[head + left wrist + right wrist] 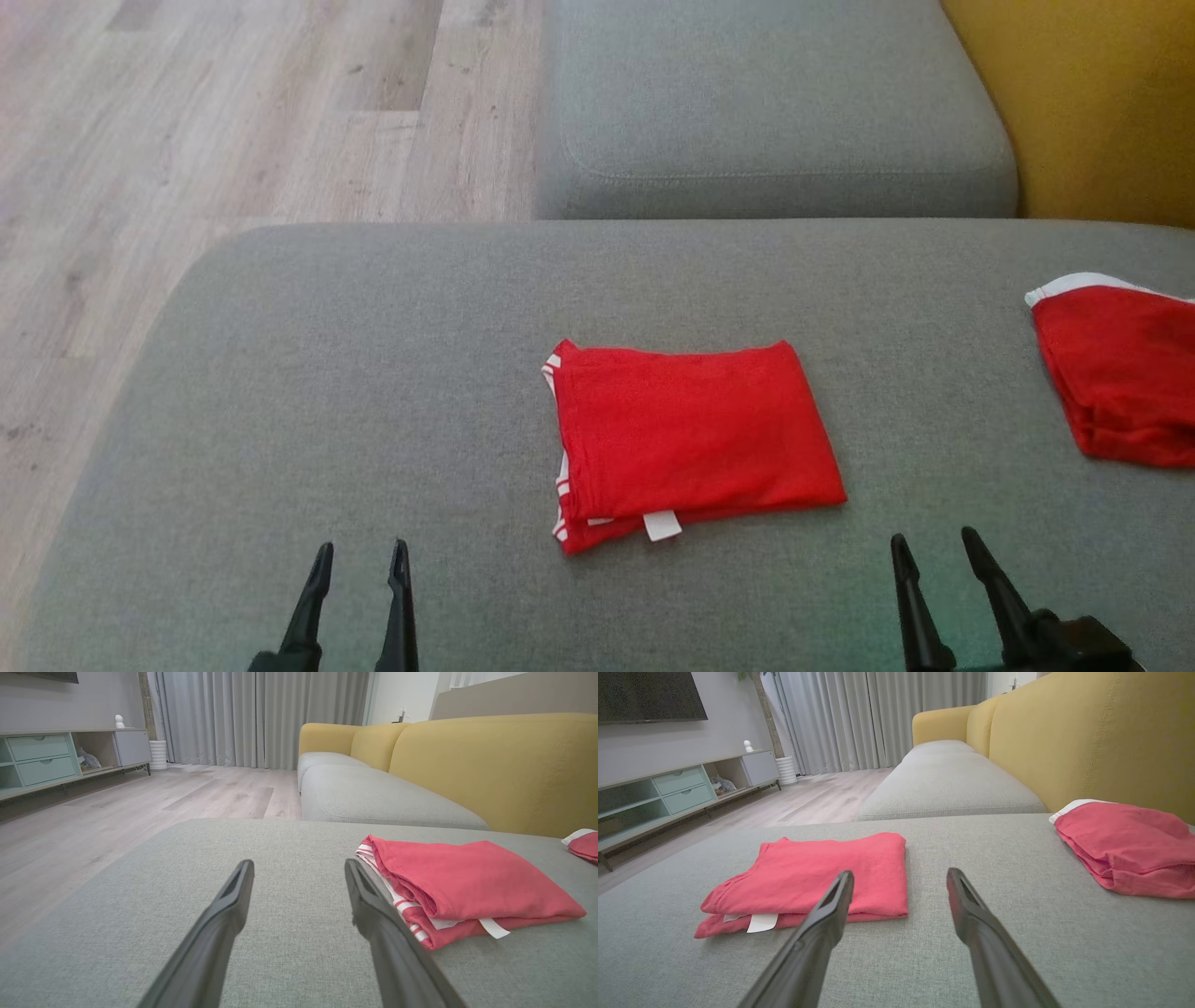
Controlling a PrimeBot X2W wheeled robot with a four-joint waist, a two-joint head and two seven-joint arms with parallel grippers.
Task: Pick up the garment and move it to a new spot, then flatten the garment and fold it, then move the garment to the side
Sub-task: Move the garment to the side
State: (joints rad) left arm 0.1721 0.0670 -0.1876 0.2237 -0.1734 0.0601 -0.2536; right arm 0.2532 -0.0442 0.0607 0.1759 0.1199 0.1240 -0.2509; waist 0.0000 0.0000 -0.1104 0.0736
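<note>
Looked down on a wide grey sofa seat, with wood floor off to the left and a yellow sofa back at the far right. Found the garment lying flat near the middle of that seat, already folded into a neat red block. Showed some striped trim at its left side and a small white tag on its near edge. Lay with its long side running left to right, across the front of the robot. Sat a little ahead of both grippers and between them, touching neither.

Showed the left gripper spread wide and holding nothing. Showed the right gripper just the same, spread wide and holding nothing.

Looked closer to the right gripper than to the left one. Probably called for the right arm to reach forward and a bit left, then take the near right corner and move the block to the side.

Counted one folded garment and one white tag. Counted one other red cloth with a white edge, at the far right of the seat, well apart from the garment. Counted two grippers, with two dark fingers each.
</note>
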